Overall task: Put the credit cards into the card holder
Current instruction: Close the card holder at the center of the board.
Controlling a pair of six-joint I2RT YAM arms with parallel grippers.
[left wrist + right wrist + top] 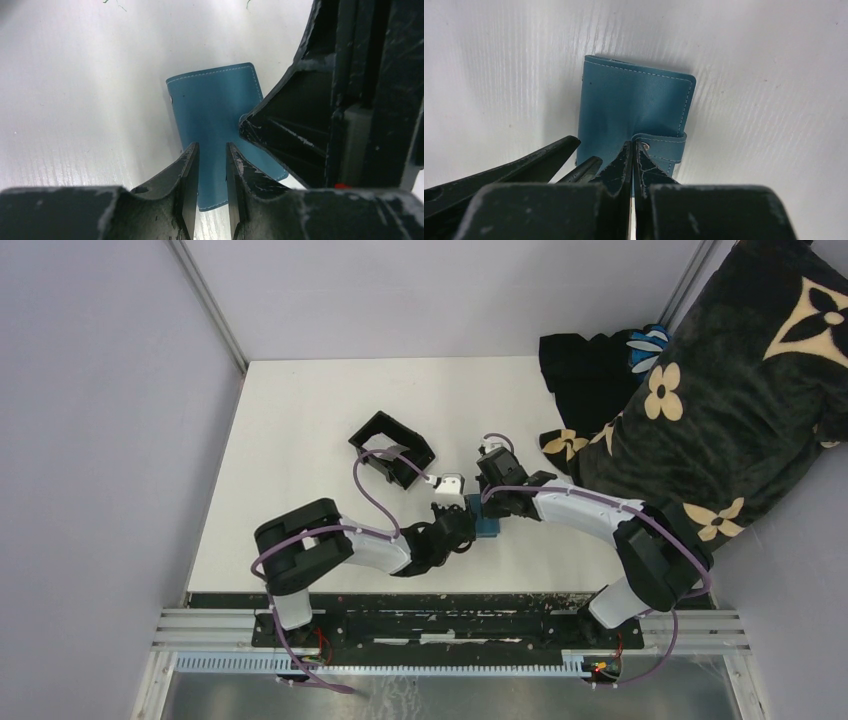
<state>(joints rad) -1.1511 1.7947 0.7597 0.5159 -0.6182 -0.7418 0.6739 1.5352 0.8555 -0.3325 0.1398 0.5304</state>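
Note:
The card holder (488, 525) is a teal-blue wallet lying folded flat on the white table; it also shows in the left wrist view (212, 107) and the right wrist view (634, 105). Its strap with a metal snap (663, 146) wraps over one edge. My right gripper (633, 146) is shut, its tips pressing down beside the snap. My left gripper (212, 150) hovers over the wallet's other end, its fingers narrowly open with nothing between them.
A black open-topped box (392, 448) stands on the table behind the grippers. A dark flowered blanket (720, 390) is heaped along the right side and back right corner. Both arms meet near the middle of the table (300, 440).

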